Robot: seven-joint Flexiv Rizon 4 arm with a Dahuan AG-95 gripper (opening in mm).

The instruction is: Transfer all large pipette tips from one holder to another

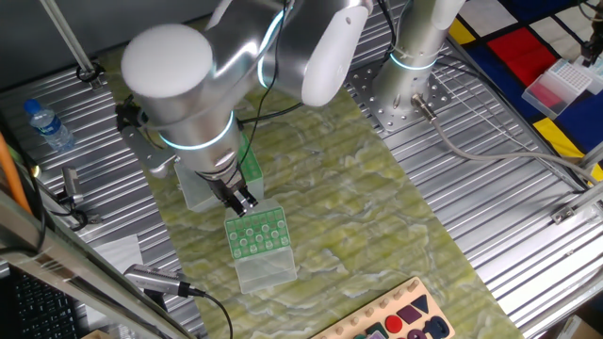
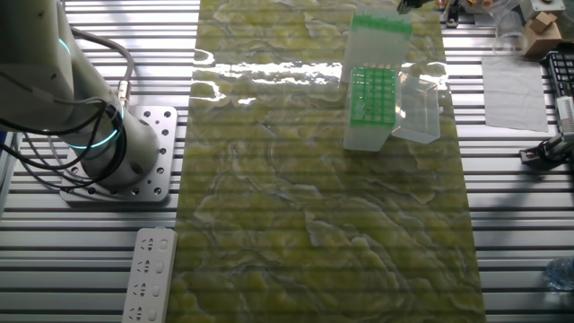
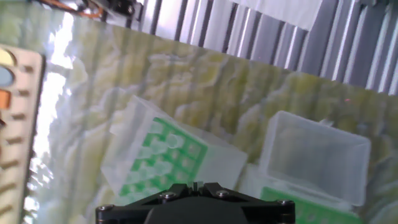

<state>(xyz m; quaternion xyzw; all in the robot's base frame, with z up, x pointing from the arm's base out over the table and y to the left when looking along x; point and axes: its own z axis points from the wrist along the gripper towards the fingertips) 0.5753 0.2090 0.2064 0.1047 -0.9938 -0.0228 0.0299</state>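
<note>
Two green racks stand on the mottled green mat. The near rack [image 1: 257,232] [image 3: 163,160] [image 2: 380,27] holds several large pipette tips [image 3: 172,142], seen as pale round dots. The other rack [image 2: 371,93] [image 1: 251,162] is partly hidden behind the arm in one fixed view. It shows only as a green strip [image 3: 305,210] at the bottom right of the hand view. My gripper [image 1: 242,200] [image 3: 196,186] hangs just above the near rack's back edge. Its fingers are closed together with nothing between them.
A clear plastic lid [image 3: 317,155] [image 2: 417,112] [image 1: 196,188] lies beside the second rack. A wooden shape board [image 1: 396,320] [image 3: 15,124] sits at the mat's near end. A water bottle [image 1: 47,125] and a clamp stand on the ribbed metal table [image 1: 490,217].
</note>
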